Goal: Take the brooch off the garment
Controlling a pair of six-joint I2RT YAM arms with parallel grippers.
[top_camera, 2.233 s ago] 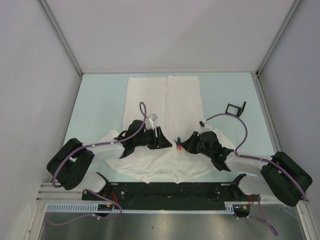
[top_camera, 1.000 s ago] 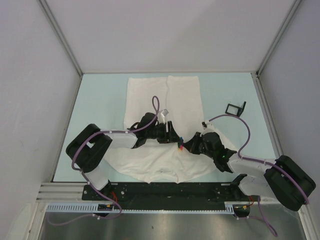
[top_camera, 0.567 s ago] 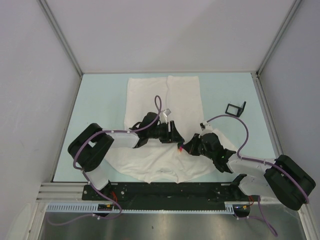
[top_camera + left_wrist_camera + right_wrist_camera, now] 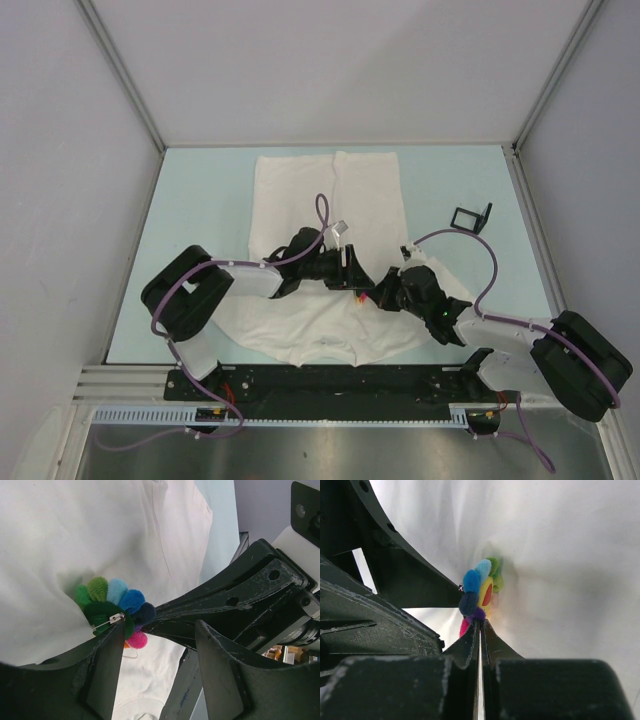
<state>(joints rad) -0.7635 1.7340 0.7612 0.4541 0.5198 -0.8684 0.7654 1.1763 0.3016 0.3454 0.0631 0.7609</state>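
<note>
A pale blue counter (image 4: 195, 215) spreads below the left pincer (image 4: 352, 271) and the right pincer (image 4: 364, 292). On it, beyond the right pincer and off to its right, well apart from it, sits a small black frame (image 4: 472, 216). Plain grey walls (image 4: 330, 70) close the counter in on the far side and on both flanks, with metal posts (image 4: 122, 72) at the far corners. Behind the pincers, along the near edge, run a black bar (image 4: 340, 378), a white slotted strip (image 4: 280, 418) and a sheet of brushed steel (image 4: 330, 455).

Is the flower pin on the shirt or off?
Seemingly off: no cloth shows on the pin of the brooch, pinched by the right fingers.
</note>
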